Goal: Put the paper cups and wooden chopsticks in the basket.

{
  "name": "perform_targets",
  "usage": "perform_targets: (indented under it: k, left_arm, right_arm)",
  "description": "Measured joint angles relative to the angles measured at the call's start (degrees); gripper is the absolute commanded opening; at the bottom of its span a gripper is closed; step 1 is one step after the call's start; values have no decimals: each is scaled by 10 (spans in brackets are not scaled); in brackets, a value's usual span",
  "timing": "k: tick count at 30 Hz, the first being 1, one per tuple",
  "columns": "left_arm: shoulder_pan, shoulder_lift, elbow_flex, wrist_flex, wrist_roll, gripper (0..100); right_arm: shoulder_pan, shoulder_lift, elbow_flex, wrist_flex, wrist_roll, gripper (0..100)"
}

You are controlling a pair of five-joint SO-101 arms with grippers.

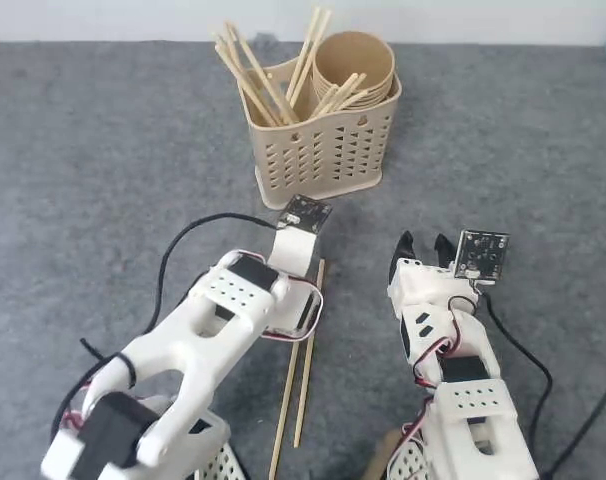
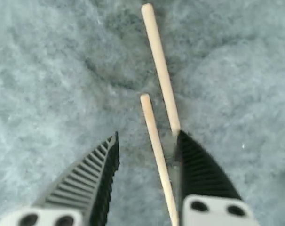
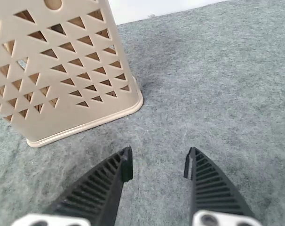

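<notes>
High view: basket point(image 1: 323, 150) at the far side holds paper cups point(image 1: 355, 62) (some chopsticks point(image 1: 253, 75) too). Right gripper point(image 3: 160, 151) open, empty, near it. Left gripper point(image 2: 147, 136) open over two loose chopsticks point(image 2: 154, 127) lying flat. We judge closing may catch one and roll the other. Grey felt mat point(image 1: 83, 180), white wall point(image 1: 133, 18) behind.
</notes>
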Motion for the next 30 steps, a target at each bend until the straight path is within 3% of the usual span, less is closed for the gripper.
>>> perform_targets:
  k: [3,23,30]
  left_arm:
    - [0,-5,8,-1,27,224]
    - [-39,-7,47,-32,31,224]
    - [-42,61,17,-23,32,220]
  right_arm:
    - [0,0,0,0,0,191]
    - [0,0,0,20,0,191]
    - [0,0,0,24,0,191]
